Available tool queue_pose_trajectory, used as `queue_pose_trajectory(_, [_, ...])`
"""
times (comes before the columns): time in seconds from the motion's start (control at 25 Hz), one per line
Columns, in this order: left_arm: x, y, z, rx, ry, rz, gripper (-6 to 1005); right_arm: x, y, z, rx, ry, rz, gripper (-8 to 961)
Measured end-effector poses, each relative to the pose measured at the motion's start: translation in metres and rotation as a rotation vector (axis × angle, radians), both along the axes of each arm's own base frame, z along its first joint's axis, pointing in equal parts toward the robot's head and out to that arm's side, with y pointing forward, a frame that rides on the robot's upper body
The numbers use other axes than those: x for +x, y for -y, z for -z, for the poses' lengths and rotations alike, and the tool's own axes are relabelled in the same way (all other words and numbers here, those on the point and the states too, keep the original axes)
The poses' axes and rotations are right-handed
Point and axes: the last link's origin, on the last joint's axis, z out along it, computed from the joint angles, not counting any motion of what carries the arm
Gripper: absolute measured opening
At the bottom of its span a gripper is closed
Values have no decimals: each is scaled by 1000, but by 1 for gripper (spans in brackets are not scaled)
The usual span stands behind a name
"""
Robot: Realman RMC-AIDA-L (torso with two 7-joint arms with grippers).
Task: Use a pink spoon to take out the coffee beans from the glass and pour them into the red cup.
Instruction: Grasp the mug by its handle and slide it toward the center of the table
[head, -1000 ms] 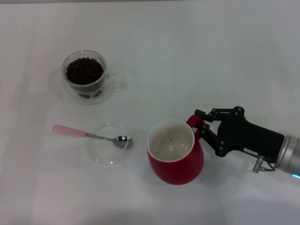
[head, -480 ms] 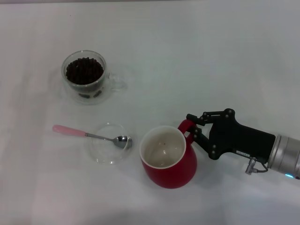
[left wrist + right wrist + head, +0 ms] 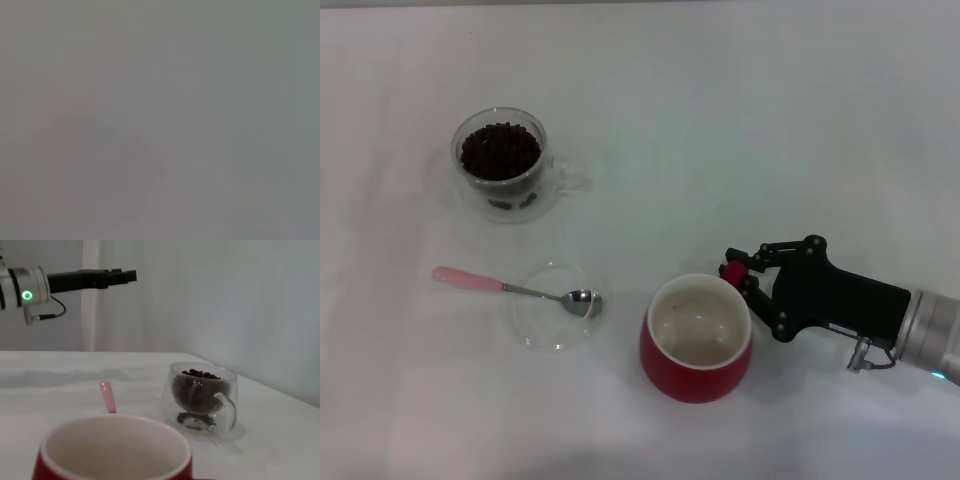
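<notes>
The red cup [image 3: 692,372] stands upright near the table's front, its off-white inside showing no beans; its rim fills the bottom of the right wrist view [image 3: 112,452]. My right gripper [image 3: 739,274] is shut on the cup's red handle [image 3: 731,271]. The glass [image 3: 503,166] holds the coffee beans [image 3: 500,150] at the back left and also shows in the right wrist view [image 3: 202,396]. The pink spoon [image 3: 466,279] lies left of the cup, its silver bowl over a flat clear dish [image 3: 548,322]. My left gripper [image 3: 128,275] hangs high above the table, far from the objects.
The white table [image 3: 800,120] stretches out to the back right. The left wrist view shows only plain grey. A pale curtain backs the table in the right wrist view.
The red cup was tilted and shifted left half a second ago. It now stands upright, a little further right, with my right gripper still at its handle. Spoon and glass have not moved.
</notes>
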Motion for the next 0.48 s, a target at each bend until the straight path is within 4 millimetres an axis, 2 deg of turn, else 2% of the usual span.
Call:
queue_pose_trajectory(0.16, [0,0,-1,3,-4,4,686,2,1,-1,15,12,-3,130])
queue_pose_trajectory(0.48, [1,-1,-2,6,-7,7,685,5,3,-4,23,10,-1,256])
